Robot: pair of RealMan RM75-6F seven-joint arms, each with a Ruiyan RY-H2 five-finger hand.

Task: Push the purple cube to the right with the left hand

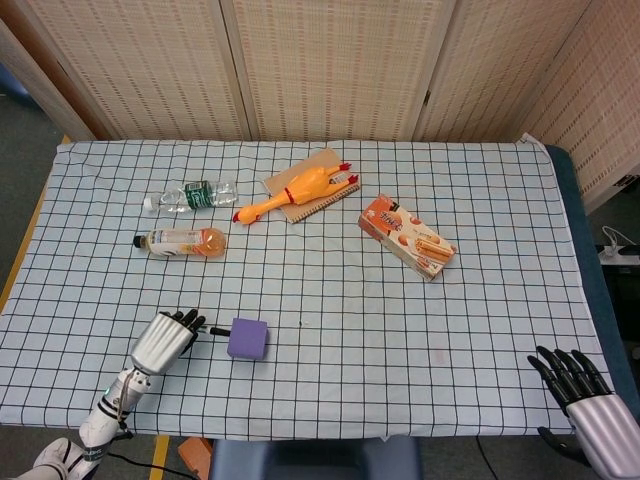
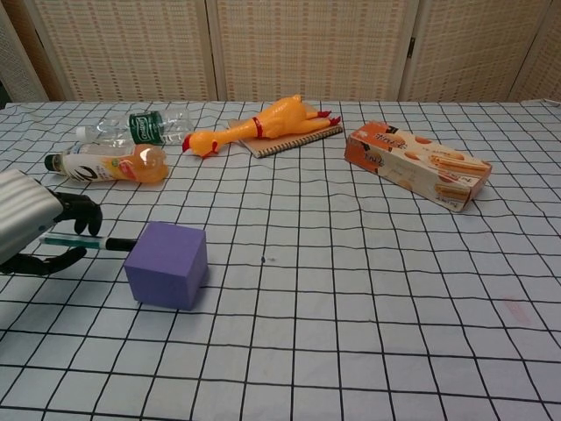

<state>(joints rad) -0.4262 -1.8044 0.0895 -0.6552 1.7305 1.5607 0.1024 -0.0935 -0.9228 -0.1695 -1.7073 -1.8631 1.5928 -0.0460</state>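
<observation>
One relation decides the coming move: the cube lies directly to the right of the pushing hand, on the line of the marker it holds.

Left hand: the silver-backed left hand (image 1: 172,337) sits low over the near-left part of the table, most of its black fingers (image 2: 77,210) curled in, holding a slim marker that points to the right.

Contact: the tip of that marker meets, or comes just short of, the cube's left face in both views; I cannot tell whether it actually presses.

Cube: the small purple foam-like cube (image 1: 248,338) rests flat on the white black-gridded tablecloth (image 1: 330,290), near the front edge and left of the table's middle.

Push line: left to right, roughly parallel to the front edge; in my judgement the cloth ahead of the cube's right face is bare, so the slide has room.

Risk: the marker seems to touch the upper part of the left face, so an off-centre push could turn the cube rather than slide it straight.

Right hand: the other silver hand (image 1: 588,400) hangs at the far right front corner, off the table edge, fingers extended and slightly apart, empty, well apart from the cube.

Nearer hand: the left, by far.
</observation>
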